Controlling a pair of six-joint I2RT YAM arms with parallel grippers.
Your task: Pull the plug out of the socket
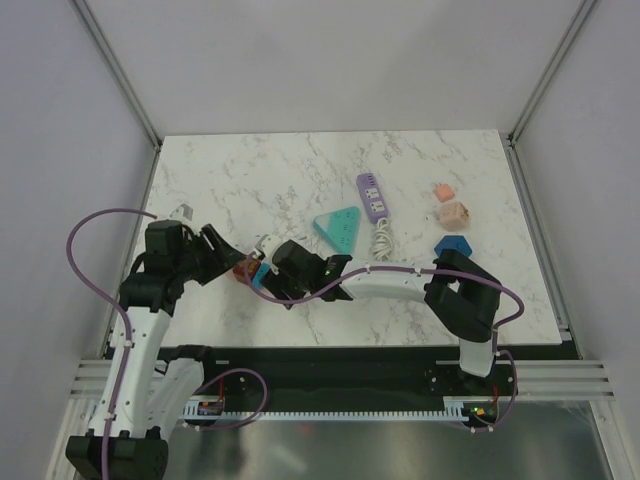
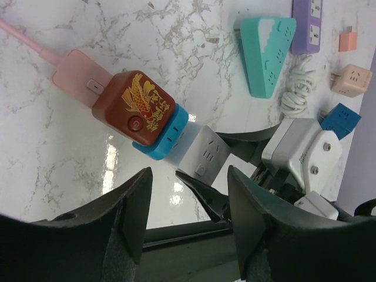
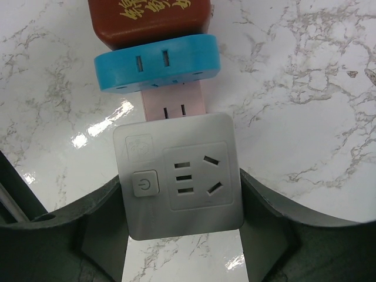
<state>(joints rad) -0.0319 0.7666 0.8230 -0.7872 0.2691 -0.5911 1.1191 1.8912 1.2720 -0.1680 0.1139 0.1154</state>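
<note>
Gripping the grey socket cube (image 3: 179, 182) from both sides, my right jaws are closing snugly on it. The cube is lying at one end of a joined row on the marble worktop (image 1: 250, 170), close to the front edge and left of middle. A pink piece (image 3: 175, 108) is sitting between the cube and a blue adapter (image 3: 157, 63), and a brown block (image 3: 150, 20) with gold markings is pressing against the blue one. My left jaws are hanging wide apart just beside the row, holding nothing.
</note>
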